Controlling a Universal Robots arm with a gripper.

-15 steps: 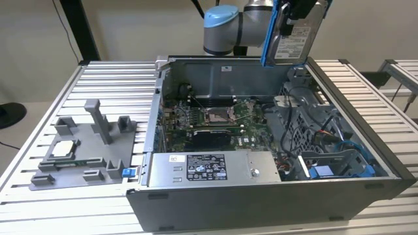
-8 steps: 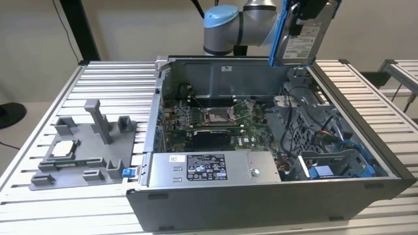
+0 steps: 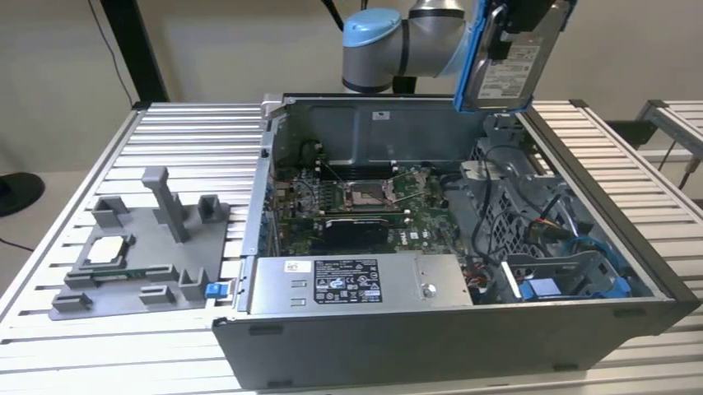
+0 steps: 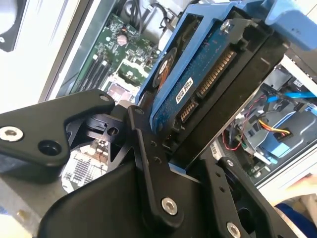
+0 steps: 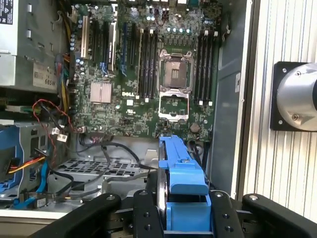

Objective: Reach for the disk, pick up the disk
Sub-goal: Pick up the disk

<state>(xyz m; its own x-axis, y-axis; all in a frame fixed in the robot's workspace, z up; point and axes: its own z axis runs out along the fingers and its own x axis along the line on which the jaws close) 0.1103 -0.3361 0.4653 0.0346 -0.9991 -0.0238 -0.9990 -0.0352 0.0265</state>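
The disk (image 3: pixel 514 59) hangs on edge in the air above the back right corner of the open computer case (image 3: pixel 439 337). Its white label faces the exterior view and a blue bracket runs along its edges. My gripper (image 3: pixel 519 18) is shut on the disk from above. In the second wrist view the disk (image 4: pixel 208 84) shows its circuit-board side and connectors, clamped between the black fingers (image 4: pixel 148 163). In the first wrist view the disk's blue bracket (image 5: pixel 181 168) sits between the gripper (image 5: pixel 183 215) jaws, high over the motherboard (image 5: pixel 148 74).
The case lies open on a slatted metal table (image 3: pixel 176 140). Inside are the motherboard (image 3: pixel 363 197), a labelled power supply box (image 3: pixel 351 284), loose cables and a blue drive cage (image 3: pixel 571 280). A grey fixture (image 3: pixel 143 247) holding a small square chip (image 3: pixel 110 249) stands at the exterior view's left.
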